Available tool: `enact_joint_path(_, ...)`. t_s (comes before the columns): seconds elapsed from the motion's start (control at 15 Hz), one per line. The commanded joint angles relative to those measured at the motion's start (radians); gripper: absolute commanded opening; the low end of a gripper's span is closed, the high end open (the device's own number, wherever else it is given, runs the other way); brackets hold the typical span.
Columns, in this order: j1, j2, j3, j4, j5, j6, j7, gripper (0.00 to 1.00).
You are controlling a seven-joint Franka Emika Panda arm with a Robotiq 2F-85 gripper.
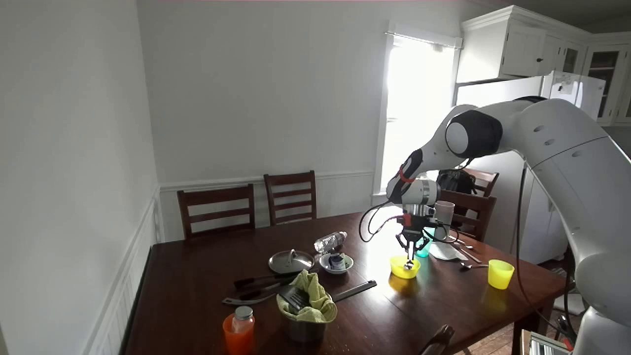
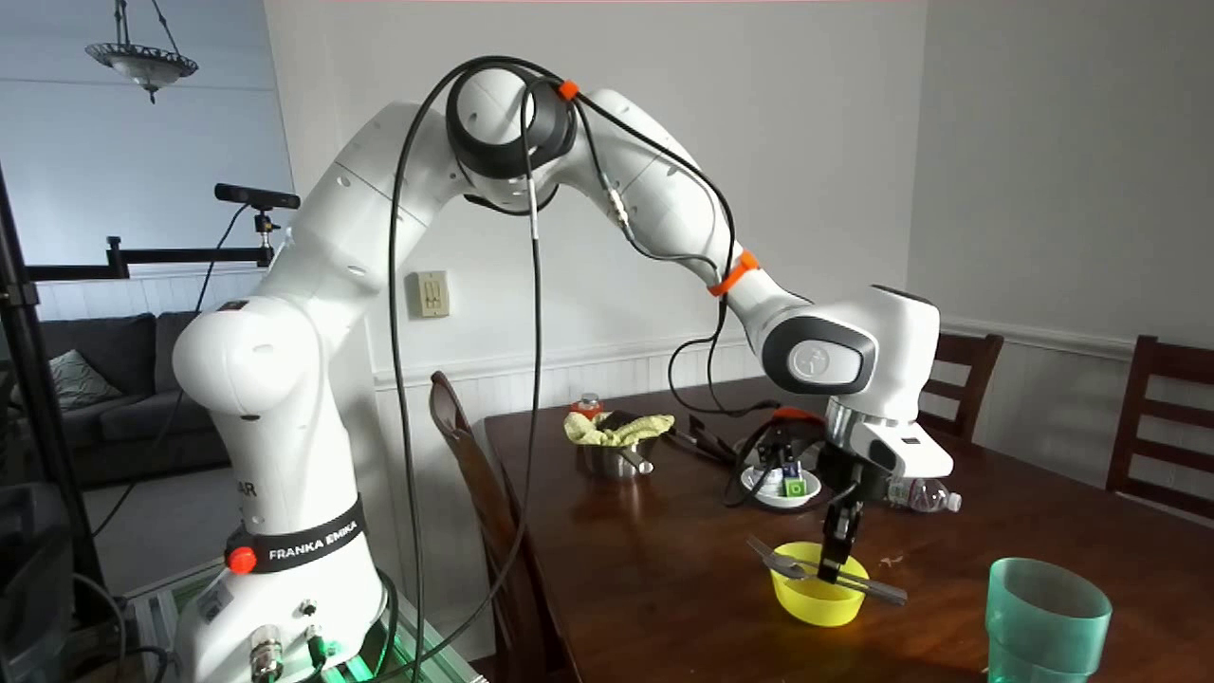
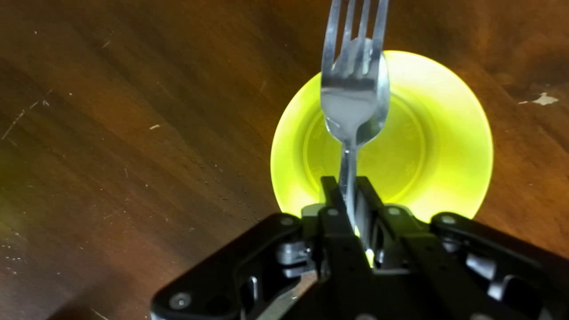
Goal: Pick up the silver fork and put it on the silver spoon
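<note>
The silver fork (image 3: 349, 100) lies lengthwise over the silver spoon (image 3: 377, 122), tines above the spoon's head. Both span the yellow bowl (image 3: 466, 138), their heads past its rim. In an exterior view the fork (image 2: 761, 547) and spoon (image 2: 785, 567) cross the bowl (image 2: 814, 609), handles sticking out the opposite side. My gripper (image 3: 346, 180) points down over the bowl, fingers close together on either side of the fork's handle. In both exterior views the gripper (image 1: 410, 256) (image 2: 831, 572) is at the bowl. Whether the spoon's handle is also between the fingers is unclear.
A teal cup (image 2: 1047, 621) stands near the bowl. A yellow cup (image 1: 501, 274), a napkin (image 1: 446, 252) and loose cutlery (image 1: 472, 266) lie to one side. A white bowl (image 1: 336, 270), a bottle (image 1: 330, 242), a lid (image 1: 291, 263) and a pot (image 1: 305, 329) stand on the table.
</note>
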Motion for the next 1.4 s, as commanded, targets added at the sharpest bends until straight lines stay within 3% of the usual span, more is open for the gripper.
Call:
enact_joint_path(0.0,-0.019,0.012,0.015,0.018,0.032,0.018,-0.016,0.03)
enact_joint_path(1.07,-0.021,0.027,0.026,0.03,0.033,0.029,-0.019,0.03)
enact_joint_path(1.13,-0.021,0.028,0.026,0.031,0.033,0.029,-0.018,0.04)
enact_joint_path(1.2,-0.02,0.028,0.025,0.031,0.032,0.029,-0.018,0.12)
enact_joint_path(1.33,-0.02,0.029,0.025,0.032,0.032,0.028,-0.018,0.19)
